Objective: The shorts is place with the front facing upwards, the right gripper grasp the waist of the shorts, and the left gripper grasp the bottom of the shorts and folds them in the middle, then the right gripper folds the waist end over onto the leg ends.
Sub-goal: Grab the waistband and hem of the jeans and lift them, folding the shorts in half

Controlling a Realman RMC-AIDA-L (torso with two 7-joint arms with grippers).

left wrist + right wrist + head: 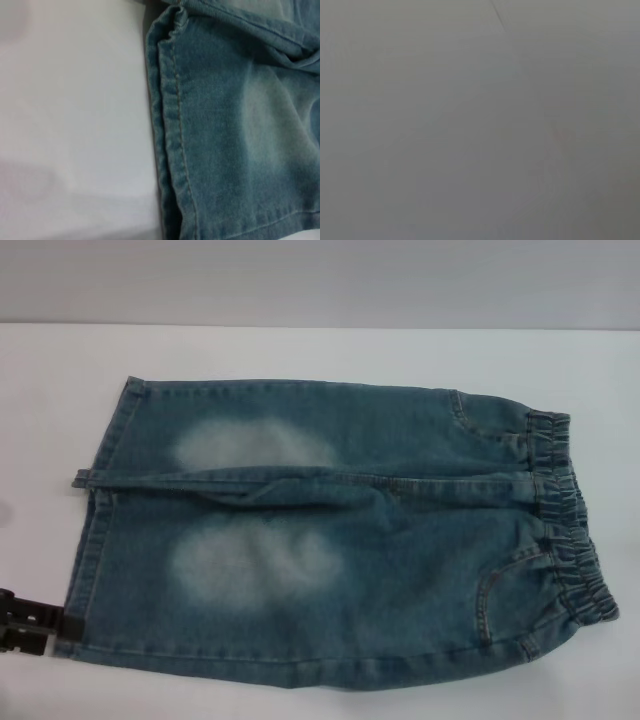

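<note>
The blue denim shorts (330,530) lie flat on the white table (300,350), front up. The elastic waist (570,520) is at the right, and the bottom, with its two stitched leg ends (95,530), is at the left. Both legs have pale faded patches. My left gripper (45,622) is low at the left edge of the head view, right beside the near leg's hem corner. The left wrist view shows that hem (172,130) with its tan stitching beside the bare table. My right gripper is out of view; its wrist view shows only a plain grey surface.
White table surface (40,420) surrounds the shorts on the left and far sides. A grey wall (320,280) stands behind the table's far edge. The waistband reaches close to the right edge of the head view.
</note>
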